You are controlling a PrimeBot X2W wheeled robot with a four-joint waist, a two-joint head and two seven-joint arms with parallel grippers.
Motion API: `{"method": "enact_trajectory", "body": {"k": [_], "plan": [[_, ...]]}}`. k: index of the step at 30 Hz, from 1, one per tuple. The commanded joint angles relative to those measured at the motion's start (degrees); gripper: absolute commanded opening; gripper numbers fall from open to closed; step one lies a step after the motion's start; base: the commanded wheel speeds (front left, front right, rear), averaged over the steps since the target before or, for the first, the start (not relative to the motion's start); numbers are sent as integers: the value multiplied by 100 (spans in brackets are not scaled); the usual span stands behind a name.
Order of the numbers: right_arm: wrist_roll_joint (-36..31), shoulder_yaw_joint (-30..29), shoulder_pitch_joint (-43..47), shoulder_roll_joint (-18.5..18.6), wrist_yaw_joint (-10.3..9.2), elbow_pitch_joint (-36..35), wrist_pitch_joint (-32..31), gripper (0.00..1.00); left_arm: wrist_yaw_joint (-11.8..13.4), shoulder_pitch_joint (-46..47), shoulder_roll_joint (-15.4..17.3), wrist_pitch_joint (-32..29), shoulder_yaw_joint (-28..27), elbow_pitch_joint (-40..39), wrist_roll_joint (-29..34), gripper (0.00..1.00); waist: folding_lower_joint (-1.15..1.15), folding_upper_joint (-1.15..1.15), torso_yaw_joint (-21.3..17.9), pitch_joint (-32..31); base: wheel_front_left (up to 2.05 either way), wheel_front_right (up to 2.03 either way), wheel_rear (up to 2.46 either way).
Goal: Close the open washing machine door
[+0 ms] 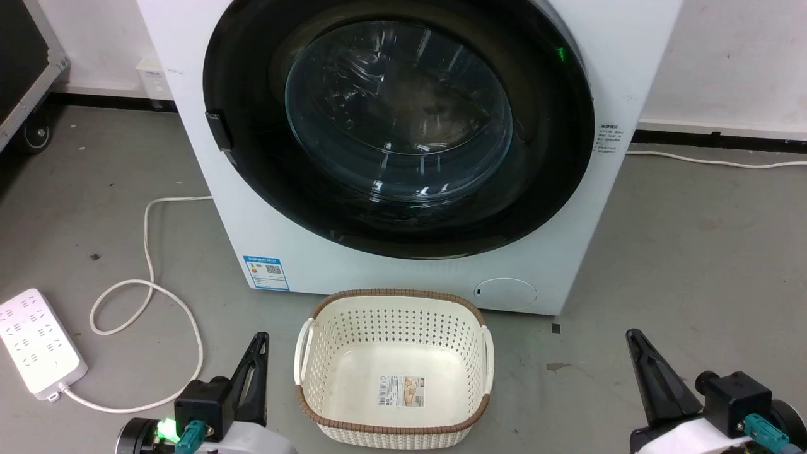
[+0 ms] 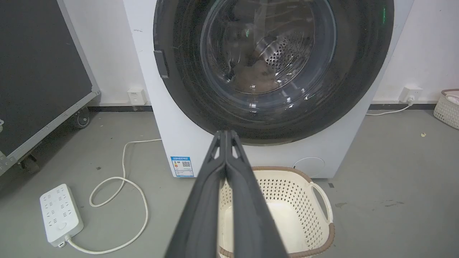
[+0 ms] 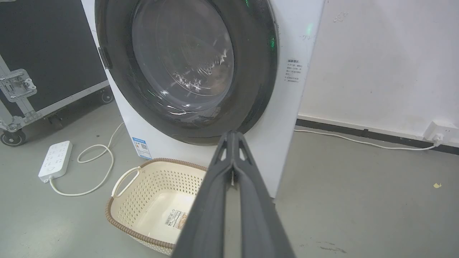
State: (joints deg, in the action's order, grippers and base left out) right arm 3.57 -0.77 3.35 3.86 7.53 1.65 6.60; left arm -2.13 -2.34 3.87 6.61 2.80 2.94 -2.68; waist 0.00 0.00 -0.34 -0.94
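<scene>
The washing machine (image 1: 265, 221) is a big white box straight ahead. Its round black door (image 1: 555, 164) with the bulging glass window lies flat against the machine's front, with no gap showing at its edge in the left wrist view (image 2: 358, 82) or the right wrist view (image 3: 254, 71). A small dark latch tab sits on the door's left rim. My left gripper (image 1: 259, 339) is low at the lower left, shut and empty, well short of the machine. My right gripper (image 1: 632, 335) is at the lower right, also shut and empty.
A cream perforated basket (image 1: 397, 294) with a brown rim stands on the floor between my grippers, against the machine's foot. A white power strip (image 1: 38, 343) and its looped cord (image 1: 148, 284) lie left. A black wheeled case (image 2: 36, 71) stands further left.
</scene>
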Motion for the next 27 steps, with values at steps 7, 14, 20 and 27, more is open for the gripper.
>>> {"method": "enact_trajectory", "body": {"k": [7, 14, 20, 27], "plan": [[-78, 17, -129, -34, -3, -57, -103, 0, 53, 93, -36, -106, -52, -66, 67, 0, 0, 0, 5, 13, 0, 0, 0], [-119, 26, -160, -44, -3, -73, -185, 0, 77, 113, -45, -188, -86, -100, 96, 0, 0, 0, 9, 25, 0, 0, 0], [-155, 33, -186, -52, -3, -87, -256, 0, 97, 131, -53, -259, -115, -129, 122, 0, 0, 0, 13, 35, 0, 0, 0], [-196, 42, -216, -61, -3, -103, -338, 0, 121, 152, -63, -340, -148, -162, 151, 0, 0, 0, 17, 47, 0, 0, 0]]}}
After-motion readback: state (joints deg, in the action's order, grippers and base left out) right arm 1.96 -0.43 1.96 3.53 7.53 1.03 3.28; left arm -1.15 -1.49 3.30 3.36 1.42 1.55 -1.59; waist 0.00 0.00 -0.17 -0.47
